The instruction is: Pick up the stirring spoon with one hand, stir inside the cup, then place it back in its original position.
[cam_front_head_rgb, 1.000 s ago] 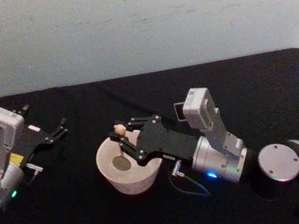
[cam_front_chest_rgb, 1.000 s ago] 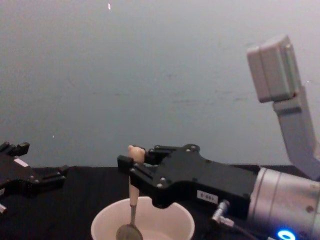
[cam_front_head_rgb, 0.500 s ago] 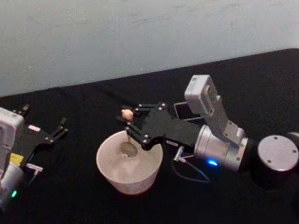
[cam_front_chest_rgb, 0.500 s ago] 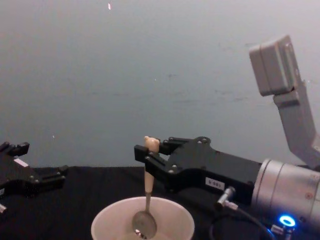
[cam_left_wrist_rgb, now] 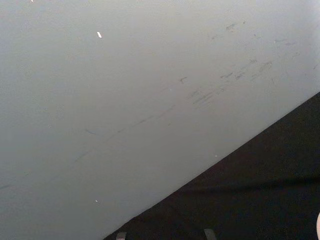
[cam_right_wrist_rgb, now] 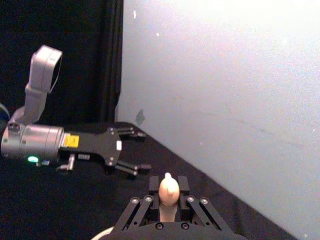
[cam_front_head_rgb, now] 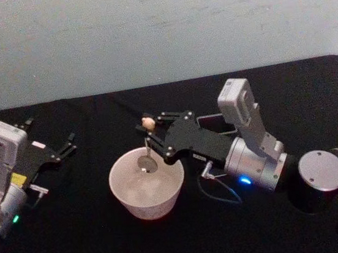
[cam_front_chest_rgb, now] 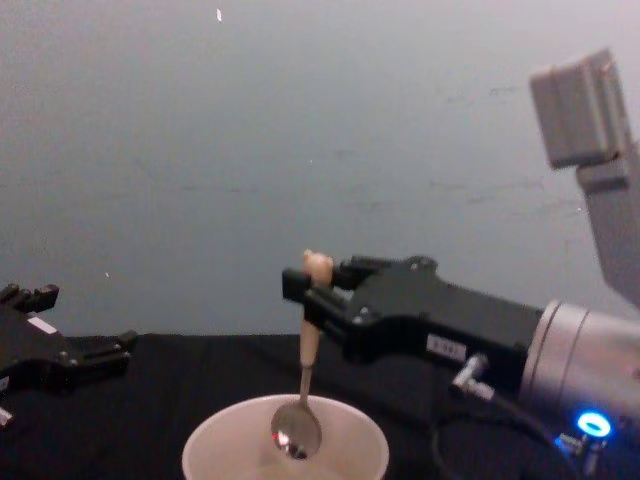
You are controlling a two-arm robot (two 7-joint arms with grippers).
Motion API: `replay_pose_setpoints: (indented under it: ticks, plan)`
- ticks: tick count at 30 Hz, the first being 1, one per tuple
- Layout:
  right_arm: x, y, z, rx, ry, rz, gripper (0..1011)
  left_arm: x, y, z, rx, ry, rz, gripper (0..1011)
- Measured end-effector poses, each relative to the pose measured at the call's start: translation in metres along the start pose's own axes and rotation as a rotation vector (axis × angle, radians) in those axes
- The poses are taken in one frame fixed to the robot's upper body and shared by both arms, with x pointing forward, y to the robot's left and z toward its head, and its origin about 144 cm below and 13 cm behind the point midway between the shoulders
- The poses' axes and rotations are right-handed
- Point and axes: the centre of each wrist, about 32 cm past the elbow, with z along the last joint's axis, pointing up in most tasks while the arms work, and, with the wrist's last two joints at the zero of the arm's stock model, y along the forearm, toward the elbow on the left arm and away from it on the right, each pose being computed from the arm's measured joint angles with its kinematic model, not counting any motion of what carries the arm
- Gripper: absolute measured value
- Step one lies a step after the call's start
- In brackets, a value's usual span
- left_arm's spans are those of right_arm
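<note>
We have the right pincer (cam_front_chest_rgb: 308, 288) clamped on the slim, peach-handled stirring spoon (cam_front_chest_rgb: 305, 365) just under its bear knob. Its bowl hangs inside the wide cream-white cup (cam_front_head_rgb: 146, 204), mid-way across the black worktop (cam_front_head_rgb: 78, 242). We judge the spoon light, stiff and slick-stemmed, so the handle is the right hold. The cup's contents are unreadable, and we can't tell if the bowl touches bottom. The left pincer (cam_front_head_rgb: 51, 130) is parked by the left edge, fingers apart.

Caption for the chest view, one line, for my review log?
Right gripper holds the stirring spoon upright, bowl dipping into the cup; left gripper rests open at left.
</note>
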Motion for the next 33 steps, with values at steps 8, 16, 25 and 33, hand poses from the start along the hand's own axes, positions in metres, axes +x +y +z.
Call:
replay_pose_setpoints:
  ticks: [8, 16, 25, 33]
  plan:
    - [0.009, -0.008, 0.024, 0.071, 0.002, -0.017, 213, 0.000, 0.000, 0.000, 0.000, 0.000, 0.000, 1001]
    - [0.024, -0.026, 0.054, 0.156, 0.009, -0.074, 213, 0.000, 0.000, 0.000, 0.000, 0.000, 0.000, 1002]
    - [0.035, -0.049, 0.068, 0.190, 0.007, -0.138, 213, 0.000, 0.000, 0.000, 0.000, 0.000, 0.000, 1001]
    - [0.039, -0.072, 0.070, 0.159, 0.012, -0.190, 213, 0.000, 0.000, 0.000, 0.000, 0.000, 0.000, 1001]
